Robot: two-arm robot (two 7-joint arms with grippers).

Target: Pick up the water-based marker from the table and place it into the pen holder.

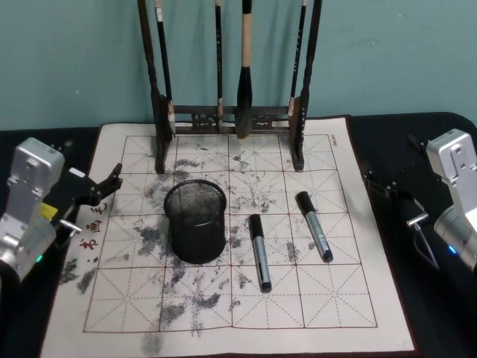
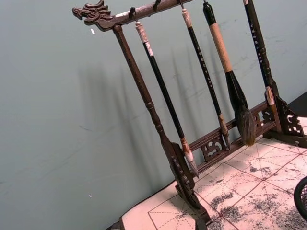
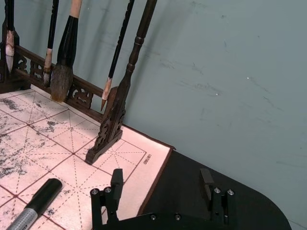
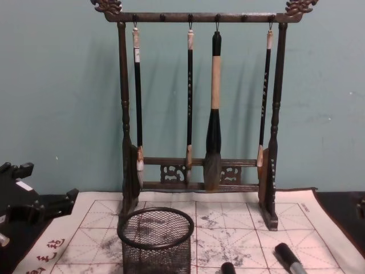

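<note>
Two markers with black caps and grey barrels lie on the gridded mat [image 1: 358, 298] of the table [image 1: 417, 149]. One marker [image 1: 259, 252] is just right of the pen holder; the other marker [image 1: 314, 226] [image 3: 36, 206] is farther right. The pen holder [image 1: 195, 221] [image 4: 155, 240], a black mesh cup, stands upright at the mat's middle left with nothing showing inside. My left gripper [image 1: 97, 186] [image 4: 45, 185] hovers open at the mat's left edge. My right gripper [image 1: 387, 183] [image 3: 160, 184] is open over the dark tabletop by the mat's right edge, holding nothing.
A tall dark wooden brush rack [image 1: 231, 112] [image 4: 124, 114] with several hanging brushes stands at the back of the mat, in front of a teal wall. Red characters [image 1: 93, 224] mark the mat's left border. Bare mat lies in front of the markers.
</note>
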